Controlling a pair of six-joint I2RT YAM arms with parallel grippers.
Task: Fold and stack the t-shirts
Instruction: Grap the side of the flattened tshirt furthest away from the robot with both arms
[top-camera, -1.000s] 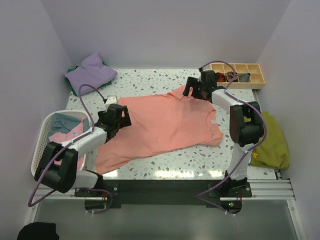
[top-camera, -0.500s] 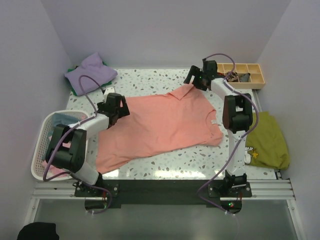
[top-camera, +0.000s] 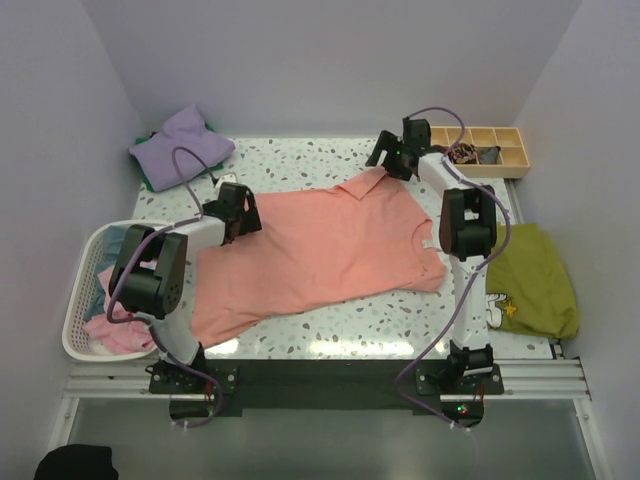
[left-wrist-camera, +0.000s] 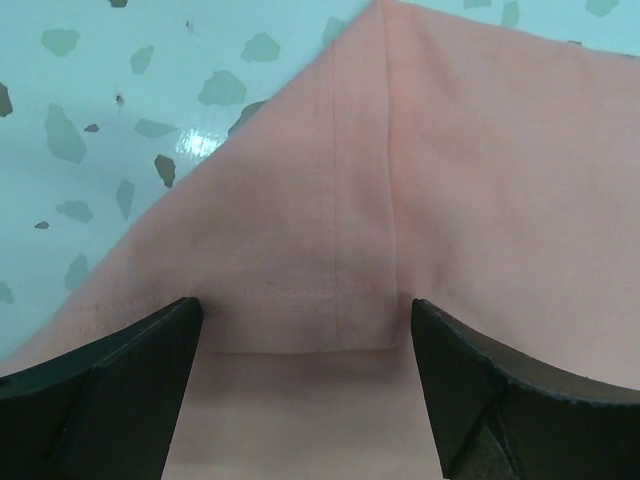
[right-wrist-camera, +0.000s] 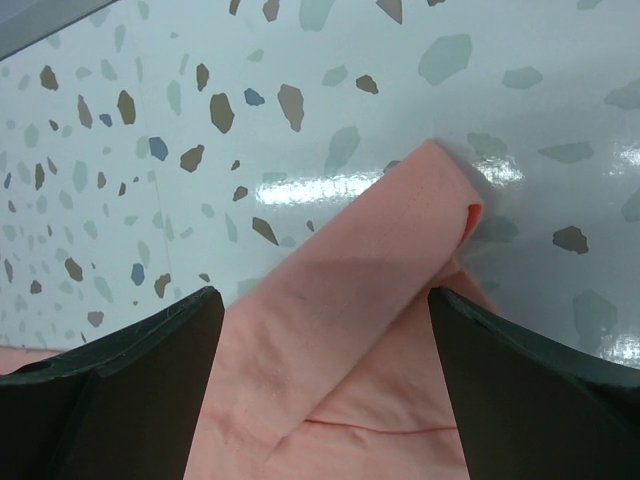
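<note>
Inventory, near edge to far wall, as I see it from my station.

1. Table (top-camera: 400, 320): speckled terrazzo top; both arm bases are bolted at its near edge.
2. Basket (top-camera: 80, 275): white, at the near left. It holds a pink shirt (top-camera: 115, 335) and a light blue shirt (top-camera: 103, 298), both crumpled.
3. Olive-green garment (top-camera: 540, 280): bunched at the right, just beyond the table's edge.
4. Salmon-pink t-shirt (top-camera: 320, 250): spread flat across the middle of the table, its hem towards the near left and its collar towards the right.
5. Left gripper (top-camera: 243, 208): low over the far corner of the shirt's hem. The jaws stand wide and the fingers (left-wrist-camera: 130, 370) straddle that corner. Nothing is pinched.
6. Right gripper (top-camera: 385, 158): at the shirt's far sleeve, where the cloth lies folded over on itself. The jaws stand wide and the fingers (right-wrist-camera: 150, 360) sit on either side of that fold. Nothing is held.
7. Lavender shirt (top-camera: 180, 145): heaped in the far left corner.
8. Wooden tray (top-camera: 500, 135): compartmented, in the far right corner. I cannot make out its small contents.
</note>
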